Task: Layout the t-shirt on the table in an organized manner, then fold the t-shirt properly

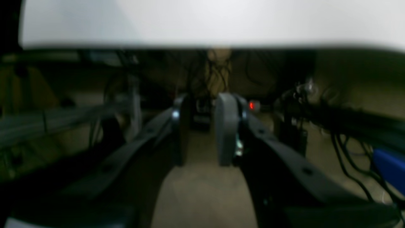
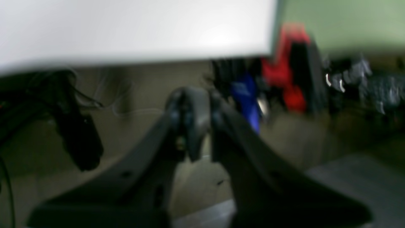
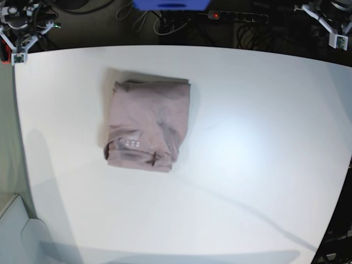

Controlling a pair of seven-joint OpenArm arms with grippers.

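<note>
One dusty mauve-pink cotton t-shirt [image 3: 147, 125] lay folded into a soft rectangle on our smooth white table [image 3: 253, 137], left of centre in the base view, nothing around it. Our left gripper [image 1: 202, 133] showed a narrow gap, holding nothing; our right gripper [image 2: 198, 126] was closed, empty. Both wrist views were blurred, with dark cables [image 1: 348, 152] below the table edge.

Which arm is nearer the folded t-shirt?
Right. The right arm is past the table corner closest to the t-shirt; the left arm is past the opposite corner.
</note>
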